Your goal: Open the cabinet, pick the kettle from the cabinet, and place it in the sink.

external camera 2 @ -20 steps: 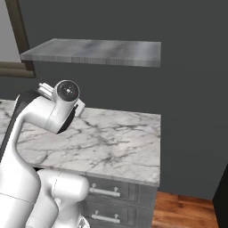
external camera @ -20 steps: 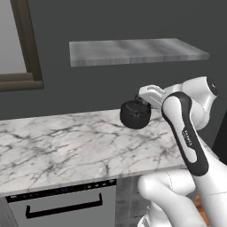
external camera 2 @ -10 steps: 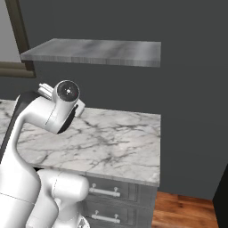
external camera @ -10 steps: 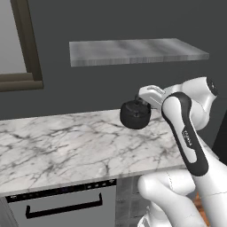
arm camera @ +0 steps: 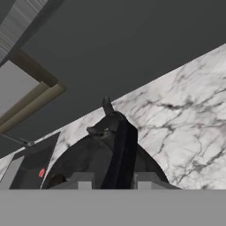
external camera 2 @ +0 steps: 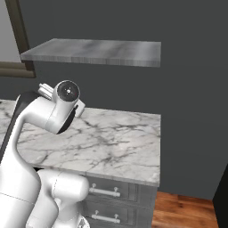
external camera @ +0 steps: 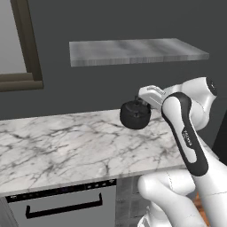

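The matte-black kettle (external camera: 135,115) hangs just above the marble counter (external camera: 66,146), near its back right part. My gripper (external camera: 145,102) is shut on its arched top handle. In the hand view the kettle (arm camera: 95,161) fills the lower middle, its handle (arm camera: 124,148) runs up between my fingertips (arm camera: 80,180), and its spout points away. The sink (arm camera: 31,161) shows as a dark recessed basin at the lower left of the hand view, beyond the kettle, with a thin faucet (arm camera: 17,141) behind it.
A grey shelf (external camera: 133,51) juts from the dark wall above the counter. A brown window frame (external camera: 27,48) stands at the left. A tiny red thing (arm camera: 42,172) lies in the sink. Drawers (external camera 2: 104,192) sit under the counter's right end.
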